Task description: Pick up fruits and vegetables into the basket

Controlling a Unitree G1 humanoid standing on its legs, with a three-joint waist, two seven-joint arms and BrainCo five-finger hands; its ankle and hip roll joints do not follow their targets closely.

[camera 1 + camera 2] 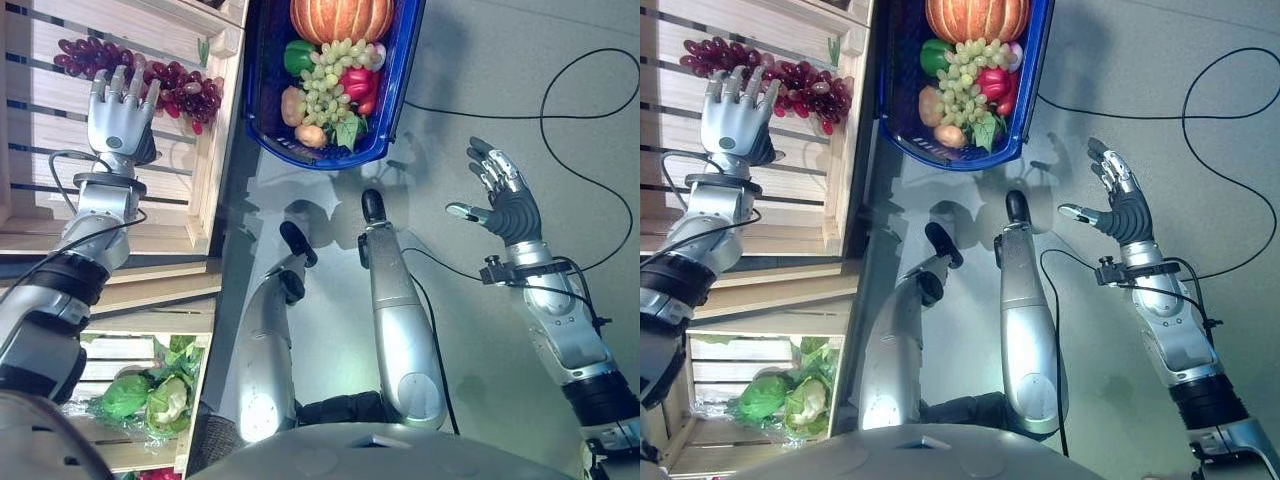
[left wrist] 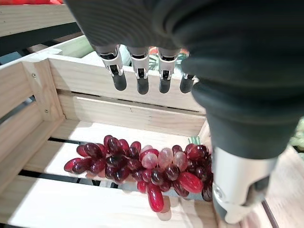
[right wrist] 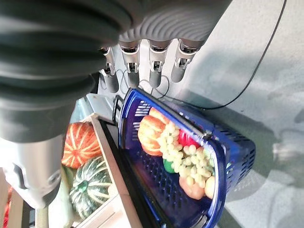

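Both hands have released fingers: left hand (image 1: 118, 118) over red grapes (image 2: 142, 166), right hand (image 1: 508, 200) beside the basket (image 1: 395, 90).

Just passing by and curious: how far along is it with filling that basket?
Well along: the basket already holds a pumpkin, green grapes, peppers and more. Neither hand holds anything; the left hand hovers open over the red grapes in the crate, and the right hand is open and idle. The red grapes and some greens remain.
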